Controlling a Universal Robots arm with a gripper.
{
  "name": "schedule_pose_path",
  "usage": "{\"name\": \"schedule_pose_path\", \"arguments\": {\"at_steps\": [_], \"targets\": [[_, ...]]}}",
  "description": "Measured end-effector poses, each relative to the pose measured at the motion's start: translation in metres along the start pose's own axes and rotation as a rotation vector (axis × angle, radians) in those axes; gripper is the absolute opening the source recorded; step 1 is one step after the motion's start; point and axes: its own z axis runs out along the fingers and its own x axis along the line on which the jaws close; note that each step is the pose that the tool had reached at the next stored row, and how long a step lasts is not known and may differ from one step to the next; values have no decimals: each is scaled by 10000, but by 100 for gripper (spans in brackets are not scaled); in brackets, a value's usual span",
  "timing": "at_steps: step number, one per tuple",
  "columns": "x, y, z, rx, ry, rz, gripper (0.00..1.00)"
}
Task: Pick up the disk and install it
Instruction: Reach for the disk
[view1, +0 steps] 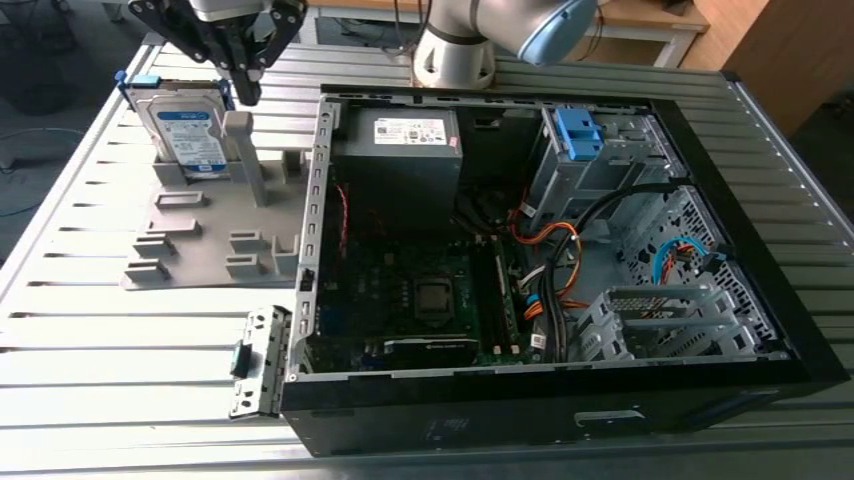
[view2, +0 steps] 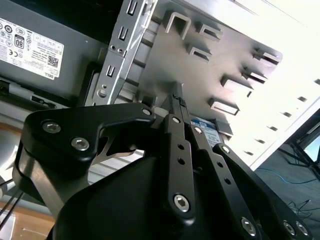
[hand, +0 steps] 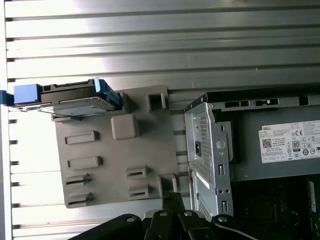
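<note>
Gripper (view1: 250, 92) fingers are drawn together with nothing between them. In the exterior view it hangs at eleven o'clock in the scene, its tip just to the three o'clock side of the disk's (view1: 187, 135) upper edge and directly over an upright post of the grey holder (view1: 187, 240). The tip does not touch the post. In both wrist views the closed fingertips (view2: 178, 101) (hand: 172, 196) sit over the holder plate (view2: 210, 65) (hand: 110, 170).

The disk stands on edge in a slot at the holder's twelve o'clock end, label facing out, with its blue bracket (view1: 134, 80) along the top. In the first wrist view it is seen edge-on (hand: 75, 102) with a blue end tab (hand: 27, 93) projecting past the plate. The holder lies on the slatted metal table (view1: 107, 380), at nine o'clock from the computer case (view1: 534, 420).

The case lies open on its side. Contents noted:
- The power supply (view1: 400, 160) is at its eleven o'clock corner.
- A metal drive cage (view1: 614, 160) with a blue latch (view1: 577, 135) is at one o'clock.
- The circuit board (view1: 414, 290) is at seven o'clock.
- Orange and black cables (view1: 561, 240) run through the centre.
- A mesh cage (view1: 667, 320) is at five o'clock.

A loose metal bracket (view1: 260, 360) leans at the case's eight o'clock corner.
</note>
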Motion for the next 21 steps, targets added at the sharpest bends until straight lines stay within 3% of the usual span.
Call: {"name": "schedule_pose_path", "arguments": {"at_steps": [21], "targets": [[310,-24,1,0,0,0,11]]}}
